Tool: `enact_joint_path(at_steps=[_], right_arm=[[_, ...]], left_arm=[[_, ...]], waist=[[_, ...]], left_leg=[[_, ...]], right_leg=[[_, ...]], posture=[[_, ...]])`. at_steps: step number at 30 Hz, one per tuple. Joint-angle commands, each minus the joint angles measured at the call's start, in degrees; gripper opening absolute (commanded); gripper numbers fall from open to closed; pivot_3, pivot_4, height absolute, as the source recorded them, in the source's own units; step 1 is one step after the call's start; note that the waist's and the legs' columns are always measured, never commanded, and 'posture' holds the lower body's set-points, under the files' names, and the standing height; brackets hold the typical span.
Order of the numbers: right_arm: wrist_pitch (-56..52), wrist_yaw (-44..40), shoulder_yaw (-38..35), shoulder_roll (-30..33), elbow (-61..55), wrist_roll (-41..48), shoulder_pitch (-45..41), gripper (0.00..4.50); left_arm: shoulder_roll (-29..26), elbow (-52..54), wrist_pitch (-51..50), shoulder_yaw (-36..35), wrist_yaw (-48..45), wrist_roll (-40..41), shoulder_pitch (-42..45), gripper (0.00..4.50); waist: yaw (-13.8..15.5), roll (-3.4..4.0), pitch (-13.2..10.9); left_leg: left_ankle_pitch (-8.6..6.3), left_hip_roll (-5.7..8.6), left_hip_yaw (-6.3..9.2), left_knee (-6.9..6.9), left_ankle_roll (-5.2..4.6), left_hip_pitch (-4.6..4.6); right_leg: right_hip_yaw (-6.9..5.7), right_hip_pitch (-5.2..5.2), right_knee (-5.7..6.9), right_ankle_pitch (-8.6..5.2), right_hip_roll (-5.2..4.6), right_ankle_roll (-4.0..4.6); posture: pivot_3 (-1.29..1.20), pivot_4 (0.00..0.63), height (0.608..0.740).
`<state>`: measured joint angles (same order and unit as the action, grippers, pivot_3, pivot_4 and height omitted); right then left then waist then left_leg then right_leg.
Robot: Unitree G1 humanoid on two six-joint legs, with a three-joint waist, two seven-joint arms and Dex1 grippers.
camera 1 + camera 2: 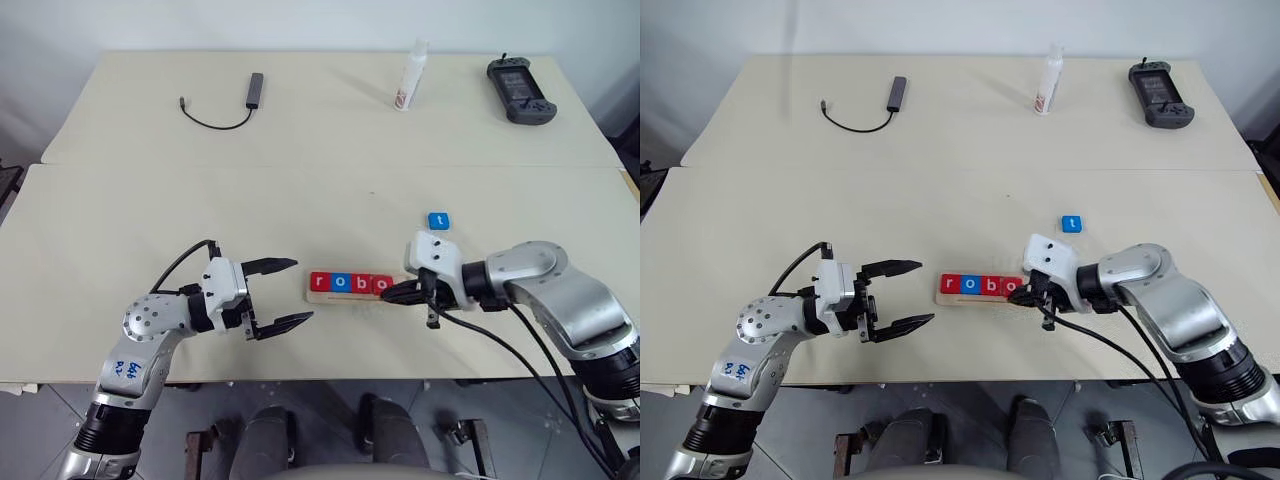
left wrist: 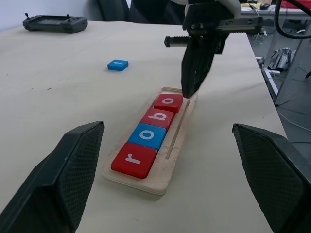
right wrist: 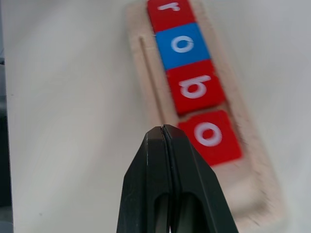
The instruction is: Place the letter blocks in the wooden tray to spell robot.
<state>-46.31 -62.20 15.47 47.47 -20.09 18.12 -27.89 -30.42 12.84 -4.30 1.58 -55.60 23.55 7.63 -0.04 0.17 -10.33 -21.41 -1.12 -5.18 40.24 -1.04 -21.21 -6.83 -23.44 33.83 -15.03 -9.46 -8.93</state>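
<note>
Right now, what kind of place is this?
Probably a robotics lab or test workspace: two plain tables pushed together, a handheld controller and a USB cable on the far one, and a letter-block tray.

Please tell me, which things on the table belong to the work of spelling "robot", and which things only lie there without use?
For the job:
- wooden tray
- four letter blocks in it, reading r, o, b, o
- blue t block, loose on the table beyond the tray

Just lying about, at the table's far side:
- cable with adapter
- white bottle
- black handheld controller
</note>
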Motion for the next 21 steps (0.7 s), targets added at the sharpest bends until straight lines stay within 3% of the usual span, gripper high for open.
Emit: enact_joint_path(at_steps=[1, 11, 16, 21], right_arm=[[1.4, 1.8, 0.3, -0.5, 0.3, -1.6, -0.2, 0.02], [2.7, 2.7, -0.9, -0.5, 1.8, -2.1, -0.1, 0.02], [1.1, -0.9, -6.9, 2.2, -1.2, 3.7, 1.7, 0.02], [3.9, 2.1, -6.5, 4.9, 4.7, -1.1, 2.1, 0.02]], left_arm=[[-0.2, 1.4, 0.2, -0.2, -0.3, 0.5, 0.5, 4.50], [0.0, 0.9, 0.4, -0.1, -0.4, 0.3, 0.9, 4.50], [-0.1, 1.0, 0.4, -0.2, -0.4, 0.3, 0.9, 4.50], [-0.3, 0.7, 0.5, -0.5, -0.6, 0.3, 0.9, 4.50]], waist=[[0.0, 0.00, 0.0], [0.0, 0.00, 0.0], [0.2, 0.00, 0.0], [0.0, 0.00, 0.0]], left_leg=[[0.00, 0.00, 0.00, 0.00, 0.00, 0.00], [0.00, 0.00, 0.00, 0.00, 0.00, 0.00], [0.00, 0.01, 0.01, 0.00, 0.00, -0.02], [0.00, 0.00, -0.01, 0.00, 0.00, 0.01]], right_leg=[[0.00, 0.00, 0.00, 0.00, 0.00, 0.00], [0.00, 0.00, 0.00, 0.00, 0.00, 0.00], [-0.01, 0.01, -0.02, 0.00, 0.00, 0.00], [0.00, 0.01, 0.00, 0.00, 0.00, 0.00]], posture=[[0.00, 0.150, 0.740], [0.00, 0.150, 0.740], [0.00, 0.150, 0.740], [0.00, 0.150, 0.740]])
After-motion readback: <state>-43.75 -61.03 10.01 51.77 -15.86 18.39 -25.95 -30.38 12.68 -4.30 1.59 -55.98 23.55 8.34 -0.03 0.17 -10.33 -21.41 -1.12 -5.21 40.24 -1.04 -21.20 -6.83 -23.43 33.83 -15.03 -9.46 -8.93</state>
